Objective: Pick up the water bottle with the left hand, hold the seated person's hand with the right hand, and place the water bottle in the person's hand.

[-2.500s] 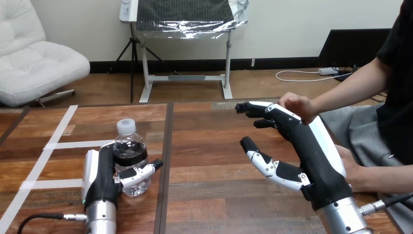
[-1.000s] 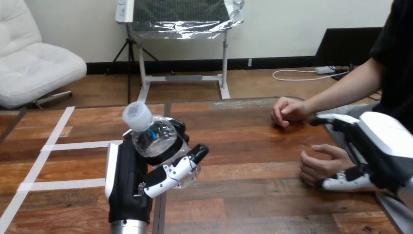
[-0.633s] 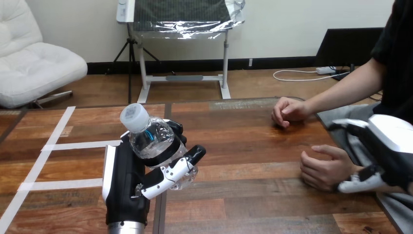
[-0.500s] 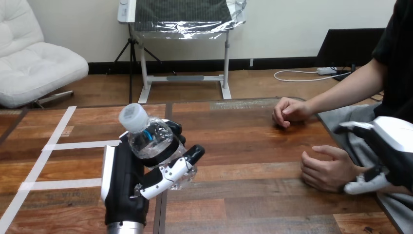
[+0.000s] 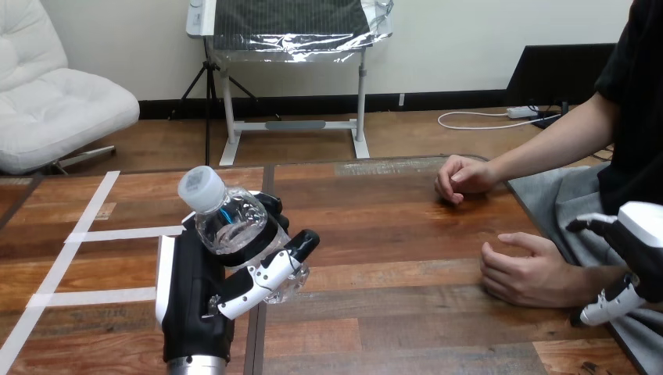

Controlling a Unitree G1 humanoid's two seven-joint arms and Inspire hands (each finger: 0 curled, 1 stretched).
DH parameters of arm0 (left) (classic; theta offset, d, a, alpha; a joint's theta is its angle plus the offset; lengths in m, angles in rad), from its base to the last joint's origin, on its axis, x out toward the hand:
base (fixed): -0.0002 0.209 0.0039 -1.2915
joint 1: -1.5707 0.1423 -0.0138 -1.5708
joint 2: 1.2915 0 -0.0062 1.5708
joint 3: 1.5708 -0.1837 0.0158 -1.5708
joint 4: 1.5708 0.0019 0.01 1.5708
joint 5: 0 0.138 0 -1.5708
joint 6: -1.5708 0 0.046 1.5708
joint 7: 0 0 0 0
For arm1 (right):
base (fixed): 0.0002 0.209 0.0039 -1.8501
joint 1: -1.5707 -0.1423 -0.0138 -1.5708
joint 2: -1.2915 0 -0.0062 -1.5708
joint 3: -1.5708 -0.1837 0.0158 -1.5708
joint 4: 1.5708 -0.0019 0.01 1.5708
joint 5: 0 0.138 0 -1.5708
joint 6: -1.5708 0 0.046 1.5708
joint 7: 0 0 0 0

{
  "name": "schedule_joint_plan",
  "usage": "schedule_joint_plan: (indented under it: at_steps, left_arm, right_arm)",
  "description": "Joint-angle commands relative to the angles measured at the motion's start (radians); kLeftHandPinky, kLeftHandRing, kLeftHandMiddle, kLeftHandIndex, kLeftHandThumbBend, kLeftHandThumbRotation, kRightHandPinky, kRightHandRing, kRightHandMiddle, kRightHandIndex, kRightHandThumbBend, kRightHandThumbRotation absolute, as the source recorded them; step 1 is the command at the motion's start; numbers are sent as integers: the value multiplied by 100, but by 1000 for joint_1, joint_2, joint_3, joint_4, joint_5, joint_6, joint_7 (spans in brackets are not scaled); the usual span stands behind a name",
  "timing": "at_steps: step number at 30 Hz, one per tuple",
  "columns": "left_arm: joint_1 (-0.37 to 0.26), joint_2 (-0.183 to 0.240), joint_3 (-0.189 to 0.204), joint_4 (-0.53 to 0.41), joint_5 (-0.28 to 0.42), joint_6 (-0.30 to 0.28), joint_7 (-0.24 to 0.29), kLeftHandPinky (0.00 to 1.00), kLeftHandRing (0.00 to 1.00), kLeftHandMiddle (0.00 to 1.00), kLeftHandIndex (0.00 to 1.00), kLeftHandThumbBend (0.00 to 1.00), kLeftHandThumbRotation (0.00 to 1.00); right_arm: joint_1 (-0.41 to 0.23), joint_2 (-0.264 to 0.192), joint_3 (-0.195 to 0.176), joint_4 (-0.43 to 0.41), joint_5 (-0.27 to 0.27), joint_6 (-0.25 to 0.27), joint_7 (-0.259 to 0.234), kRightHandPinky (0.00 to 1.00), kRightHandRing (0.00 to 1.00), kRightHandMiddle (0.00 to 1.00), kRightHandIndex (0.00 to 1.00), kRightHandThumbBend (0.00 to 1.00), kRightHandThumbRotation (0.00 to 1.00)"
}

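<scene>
A clear water bottle (image 5: 232,225) with a white cap is off the table, tilted with the cap to the upper left. My left hand (image 5: 190,295) is shut on it, fingers and thumb wrapped round its body, at the table's near left. The person's near hand (image 5: 522,273) rests on the table at the right, fingers loosely curled and holding nothing. My right hand (image 5: 641,254) is at the view's right edge beside that hand's forearm, with one finger above the forearm and one below. It is open and not closed round the forearm.
The person's far hand (image 5: 461,178) lies as a loose fist on the table further back. White tape lines (image 5: 102,233) cross the table's left part. The table's right edge (image 5: 625,344) runs close to my right hand.
My right hand has drawn back to the right, from beside the person's near hand to beside the forearm. My left hand has shifted slightly left with the bottle. The person's hands stayed put.
</scene>
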Motion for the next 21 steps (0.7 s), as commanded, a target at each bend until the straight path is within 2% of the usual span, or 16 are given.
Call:
schedule_joint_plan:
  at_steps: [1, 10, 15, 21]
  left_arm:
    - [-53, -11, 8, -20, -14, -28, -9, 45, 43, 45, 48, 62, 0]
    - [-53, -11, 14, -18, -13, -26, -12, 44, 43, 45, 49, 62, 0]
    - [-52, -9, 15, -19, -14, -27, -15, 44, 43, 45, 49, 62, 0]
    - [-50, -9, 16, -22, -14, -28, -15, 44, 43, 45, 49, 62, 0]
  right_arm:
    - [-98, -38, 33, 29, -14, 2, 5, 85, 93, 94, 89, 81, 2]
    - [-147, -54, 89, 108, -44, 8, 24, 89, 95, 95, 90, 79, 3]
    - [-193, -58, 136, 180, -79, 14, 44, 90, 96, 96, 92, 77, 5]
    - [-236, -55, 171, 257, -95, 9, 42, 89, 97, 97, 92, 76, 6]
